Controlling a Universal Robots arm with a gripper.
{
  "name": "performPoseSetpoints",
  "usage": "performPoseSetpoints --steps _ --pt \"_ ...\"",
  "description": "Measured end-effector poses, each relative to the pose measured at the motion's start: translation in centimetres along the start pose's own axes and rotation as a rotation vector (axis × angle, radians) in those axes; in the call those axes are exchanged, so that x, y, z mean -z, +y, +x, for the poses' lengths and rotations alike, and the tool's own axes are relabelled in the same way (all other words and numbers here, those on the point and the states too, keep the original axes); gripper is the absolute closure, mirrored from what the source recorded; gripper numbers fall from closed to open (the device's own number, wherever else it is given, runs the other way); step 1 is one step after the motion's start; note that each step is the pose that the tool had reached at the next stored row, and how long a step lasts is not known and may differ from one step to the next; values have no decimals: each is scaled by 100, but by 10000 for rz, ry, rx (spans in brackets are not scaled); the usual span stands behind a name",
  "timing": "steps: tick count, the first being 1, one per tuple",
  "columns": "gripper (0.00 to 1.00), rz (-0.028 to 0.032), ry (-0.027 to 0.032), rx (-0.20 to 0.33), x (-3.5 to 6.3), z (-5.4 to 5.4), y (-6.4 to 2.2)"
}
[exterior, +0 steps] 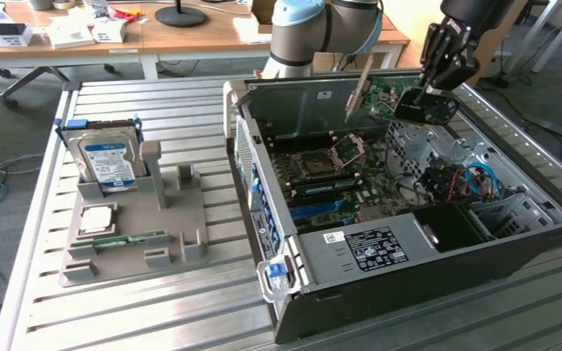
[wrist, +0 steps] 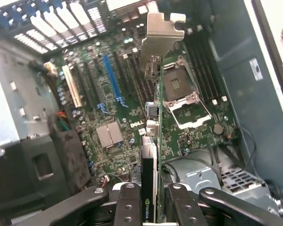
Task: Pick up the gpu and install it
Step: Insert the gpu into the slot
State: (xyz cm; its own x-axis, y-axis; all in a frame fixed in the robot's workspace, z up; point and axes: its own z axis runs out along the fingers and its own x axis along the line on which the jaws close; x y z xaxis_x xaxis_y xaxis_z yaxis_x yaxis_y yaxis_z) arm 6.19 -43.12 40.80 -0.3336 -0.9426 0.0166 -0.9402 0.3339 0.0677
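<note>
Currently on record, item by item:

**Gripper**: closed narrowly on the gpu. One dark finger presses each face of the card, at the end away from the bracket.

**Gpu:** held in the air over the far part of the open computer case, touching nothing but the fingers. The green board stands on edge. Its silvery bracket is at the end toward the exterior view's left.

**Motherboard**: lies flat on the case floor beneath the card. It carries a blue slot and a white slot side by side, with the CPU socket close by.

**Grey fixture**: sits on the table at the exterior view's left, well apart from the case. It holds an upright hard drive and a memory stick standing on its long edge.

**Cables**: a loose bundle inside the case, toward the exterior view's right.

**Handling note (a judgement):**
- The step in hand looks like lining the card up over its slot.
- In the wrist view the board's edge sits over the socket, beside the blue slot and not above it.
- Doing it well means holding the board plumb and parallel to that slot.
- The bracket should face the case wall with the blue latches.
- The lower edge should stay clear of the socket's raised frame and the cables.
- A grip this near one end invites the thin board to pivot, so slow, level motion suits it
</note>
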Motion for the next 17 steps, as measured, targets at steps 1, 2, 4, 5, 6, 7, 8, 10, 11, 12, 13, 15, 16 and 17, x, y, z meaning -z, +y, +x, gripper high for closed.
performPoseSetpoints --steps 1,2,4,5,6,7,8,10,11,12,13,15,16,17 --pt "74 3 12 179 0 0 0" --pt "74 6 24 359 -1 0 0" --pt "74 13 49 729 -2 0 0" --pt "74 15 61 898 -2 0 -1" --pt "74 18 71 1036 -2 0 -1" --pt "74 19 76 1118 -2 0 0" --pt "74 19 78 1145 -2 0 0" --pt "74 19 78 1154 -2 0 0" --pt "74 20 79 1160 -2 0 0" --pt "74 21 79 1174 -2 0 0" --pt "74 25 77 1198 -2 0 0" --pt "74 29 67 1263 -3 -1 0" --pt "74 32 63 1301 -3 -1 0" --pt "74 34 63 1339 -3 -1 0"
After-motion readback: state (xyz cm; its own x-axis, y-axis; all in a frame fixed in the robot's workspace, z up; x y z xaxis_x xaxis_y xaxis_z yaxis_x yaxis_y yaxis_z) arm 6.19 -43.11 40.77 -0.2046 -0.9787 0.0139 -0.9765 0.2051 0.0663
